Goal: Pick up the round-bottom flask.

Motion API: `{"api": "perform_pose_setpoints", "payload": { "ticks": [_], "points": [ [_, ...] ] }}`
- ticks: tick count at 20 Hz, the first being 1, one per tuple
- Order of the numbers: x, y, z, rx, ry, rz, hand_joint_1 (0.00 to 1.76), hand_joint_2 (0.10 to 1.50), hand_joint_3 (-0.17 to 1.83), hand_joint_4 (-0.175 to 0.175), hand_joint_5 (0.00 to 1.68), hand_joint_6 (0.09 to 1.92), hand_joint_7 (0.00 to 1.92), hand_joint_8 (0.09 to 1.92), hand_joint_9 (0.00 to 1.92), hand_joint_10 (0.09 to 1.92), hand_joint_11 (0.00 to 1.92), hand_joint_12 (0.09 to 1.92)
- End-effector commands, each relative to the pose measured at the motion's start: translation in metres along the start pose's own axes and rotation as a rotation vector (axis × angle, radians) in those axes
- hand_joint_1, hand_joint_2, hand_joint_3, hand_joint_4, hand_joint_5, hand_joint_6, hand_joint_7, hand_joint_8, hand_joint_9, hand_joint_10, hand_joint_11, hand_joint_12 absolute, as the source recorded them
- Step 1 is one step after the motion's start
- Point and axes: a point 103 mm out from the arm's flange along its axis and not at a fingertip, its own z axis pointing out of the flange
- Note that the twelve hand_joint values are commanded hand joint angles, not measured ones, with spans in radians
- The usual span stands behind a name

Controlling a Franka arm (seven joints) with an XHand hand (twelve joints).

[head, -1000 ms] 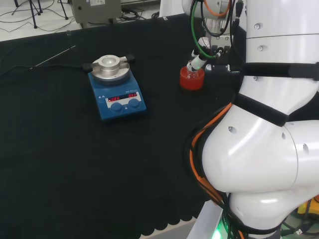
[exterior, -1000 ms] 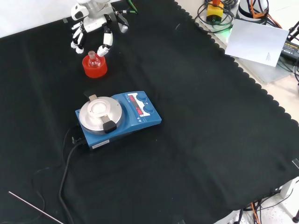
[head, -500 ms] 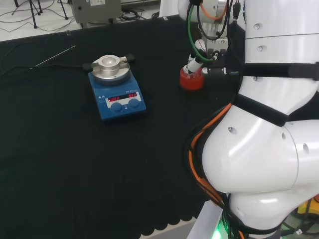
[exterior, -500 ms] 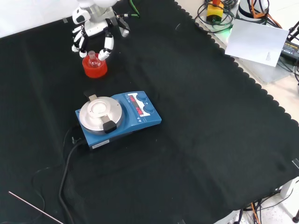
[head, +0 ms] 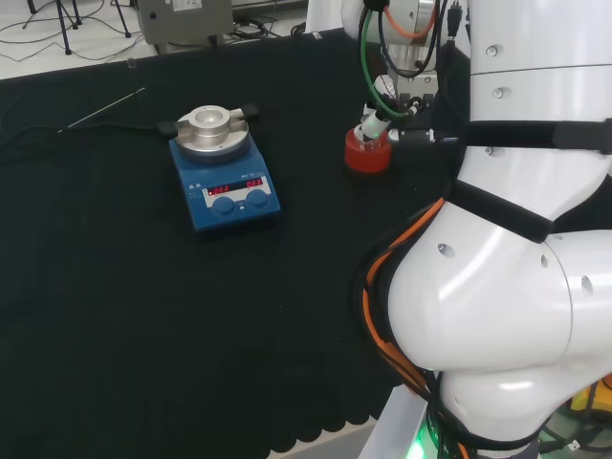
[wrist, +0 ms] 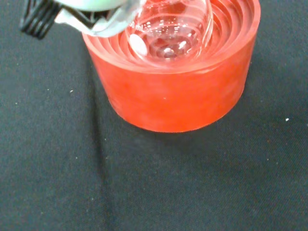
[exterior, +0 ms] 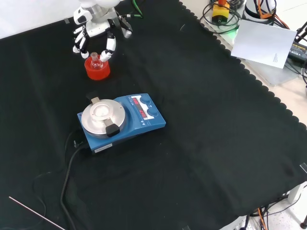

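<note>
The round-bottom flask (exterior: 96,60) is small and clear, and it sits upright in a red ribbed ring stand (exterior: 97,71) near the far edge of the cloth in the front view. The hand (exterior: 94,34) hangs just above it, open. Its fingers (exterior: 77,43) come down on one side of the flask's neck and the thumb (exterior: 109,48) on the other. In the head view the hand (head: 376,121) dips onto the red stand (head: 367,155). Up close in the wrist view, the glass bulb (wrist: 171,31) rests in the stand (wrist: 178,91), with a pale part of the hand (wrist: 91,19) against its shoulder.
A blue hotplate stirrer (exterior: 121,120) with a round metal top stands nearer the camera in the front view, and its cable (exterior: 67,177) trails off to the left. A thin rod (exterior: 33,214) lies at the cloth's near left. The arm's white links (head: 507,239) fill the head view's right.
Over the last second the hand has closed in over the flask, so that its fingers now straddle the neck. The flask and stand have not moved.
</note>
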Motion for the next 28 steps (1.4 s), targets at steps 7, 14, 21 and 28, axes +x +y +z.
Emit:
{"api": "perform_pose_setpoints", "payload": {
  "ticks": [7,14,21,28],
  "points": [
    [0.004,0.004,-0.001,-0.012,-0.017,0.011,0.96,0.65,0.75,0.01,0.85,0.74,0.38,0.6,0.5,0.63,0.12,1.35],
    [0.003,0.006,-0.002,-0.03,-0.038,0.021,0.99,0.76,0.61,0.071,0.92,0.86,0.4,0.61,0.52,0.62,0.15,1.35],
    [0.002,0.003,-0.012,-0.071,-0.067,0.019,1.07,0.8,0.58,0.138,1.06,1.01,0.51,0.57,0.64,0.55,0.25,1.31],
    [0.006,-0.007,-0.037,-0.089,-0.074,0.008,1.08,0.74,0.69,0.137,1.06,1.04,0.54,0.57,0.67,0.55,0.29,1.31]
  ]
}}
